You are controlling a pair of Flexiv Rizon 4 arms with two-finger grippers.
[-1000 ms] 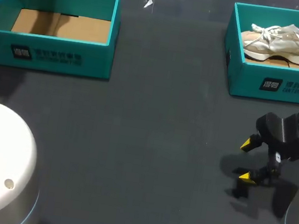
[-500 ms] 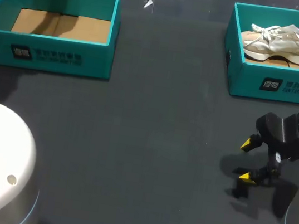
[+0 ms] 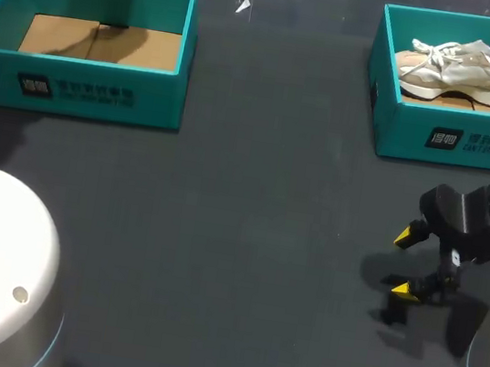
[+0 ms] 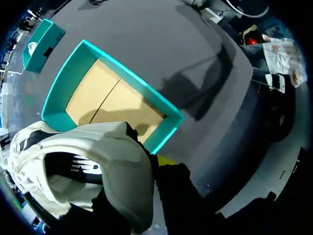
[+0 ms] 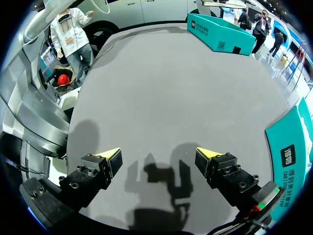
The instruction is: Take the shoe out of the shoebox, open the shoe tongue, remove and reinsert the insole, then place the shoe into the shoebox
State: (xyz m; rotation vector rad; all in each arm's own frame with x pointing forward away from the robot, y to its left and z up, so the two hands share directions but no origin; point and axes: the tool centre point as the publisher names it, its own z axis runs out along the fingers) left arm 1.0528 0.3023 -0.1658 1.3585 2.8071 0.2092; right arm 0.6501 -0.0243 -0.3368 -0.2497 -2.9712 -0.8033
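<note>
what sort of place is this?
Likely a robot test bench for shoe packing: a dark table, the left shoebox empty, the right shoebox holding a shoe, and a second shoe gripped in my left jaws.

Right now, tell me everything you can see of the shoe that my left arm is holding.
The shoe is a pale cream and white trainer with a dark marking on its side and a soft, fabric-like upper. It hangs in the air by the far left corner of the open teal shoebox, clear of the cardboard floor. Only the left gripper touches it. One yellow tip shows beside it and the shoe hides the other.
</note>
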